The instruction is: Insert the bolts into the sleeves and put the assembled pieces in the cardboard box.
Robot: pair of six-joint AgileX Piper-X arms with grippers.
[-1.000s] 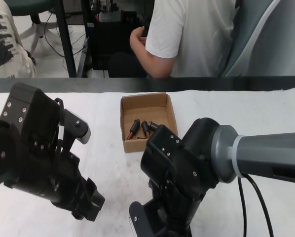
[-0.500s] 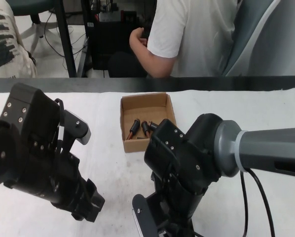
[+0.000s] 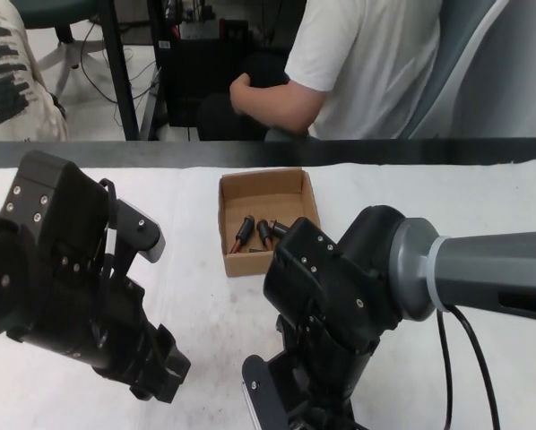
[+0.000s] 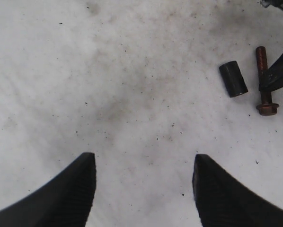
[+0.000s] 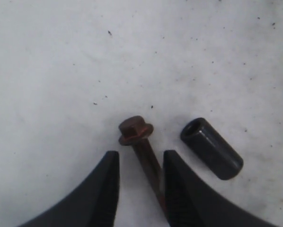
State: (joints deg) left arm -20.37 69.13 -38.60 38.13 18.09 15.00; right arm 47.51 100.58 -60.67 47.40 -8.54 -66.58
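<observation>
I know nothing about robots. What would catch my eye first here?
Two bulky black arms, the left arm and the right arm, loom over a white bench. The right gripper straddles a rusty bolt lying flat, fingers open, with a black sleeve close beside it. Farther back, a cardboard box already holds a few assembled pieces.

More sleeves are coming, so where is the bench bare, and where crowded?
Bare: the bench under the left gripper and either side of the cardboard box. Crowded: at the right gripper, which straddles the bolt beside the sleeve.
</observation>
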